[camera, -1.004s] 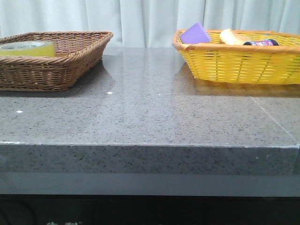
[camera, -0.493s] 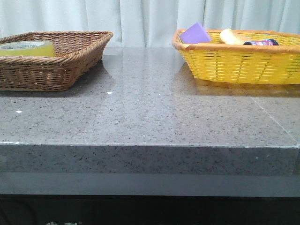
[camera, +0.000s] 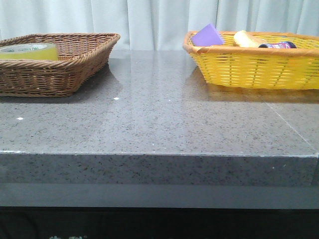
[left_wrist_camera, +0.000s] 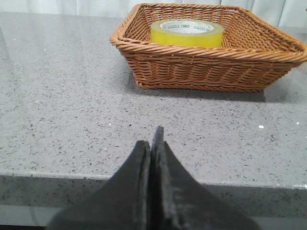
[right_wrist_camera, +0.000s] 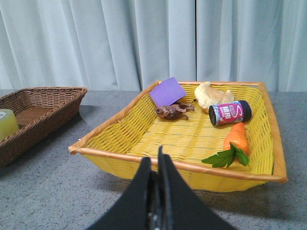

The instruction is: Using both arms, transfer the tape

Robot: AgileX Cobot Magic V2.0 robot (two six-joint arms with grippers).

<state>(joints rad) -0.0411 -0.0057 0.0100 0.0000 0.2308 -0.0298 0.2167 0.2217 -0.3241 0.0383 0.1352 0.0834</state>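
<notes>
The tape, a translucent yellow roll with a white core, lies flat in the brown wicker basket at the table's far left. It also shows in the left wrist view and at the edge of the right wrist view. My left gripper is shut and empty, low at the table's front edge, well short of the brown basket. My right gripper is shut and empty, in front of the yellow basket. Neither gripper shows in the front view.
The yellow basket at the far right holds a purple block, a pale yellow lump, a dark can, a toy carrot and a small brown object. A grey stone table lies between the baskets; a curtain hangs behind.
</notes>
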